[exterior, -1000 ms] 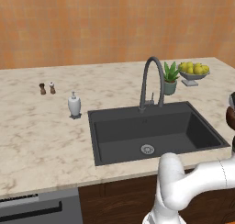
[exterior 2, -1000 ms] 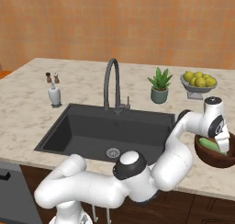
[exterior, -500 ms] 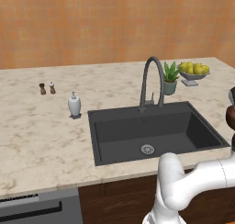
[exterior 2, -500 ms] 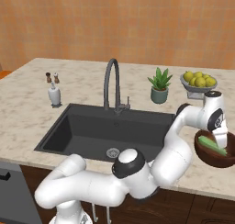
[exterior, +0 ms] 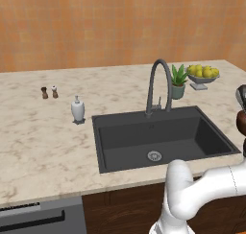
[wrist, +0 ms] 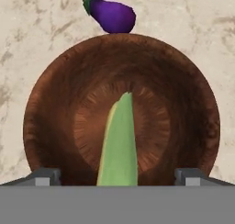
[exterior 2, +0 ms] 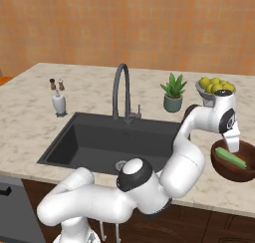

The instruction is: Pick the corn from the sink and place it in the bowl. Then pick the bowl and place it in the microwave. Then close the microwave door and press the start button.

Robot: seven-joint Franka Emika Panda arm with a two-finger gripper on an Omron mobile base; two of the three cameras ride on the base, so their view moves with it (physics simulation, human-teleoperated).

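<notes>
Green-husked corn (wrist: pixel 118 142) loose in the wooden bowl (wrist: pixel 55 99), between wide-open, empty jaws above.

bowl (wrist: pixel 55 103): grainy brown wood under my hand
counter (exterior: pixel 43 142): polished marble-like stone
sink (exterior: pixel 144 137): matt dark grey
eggplant (wrist: pixel 112 15): glossy

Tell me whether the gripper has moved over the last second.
Yes. In the right base view the gripper has risen slightly above the bowl, closer to the fruit bowl behind; the corn lies released inside.
</notes>
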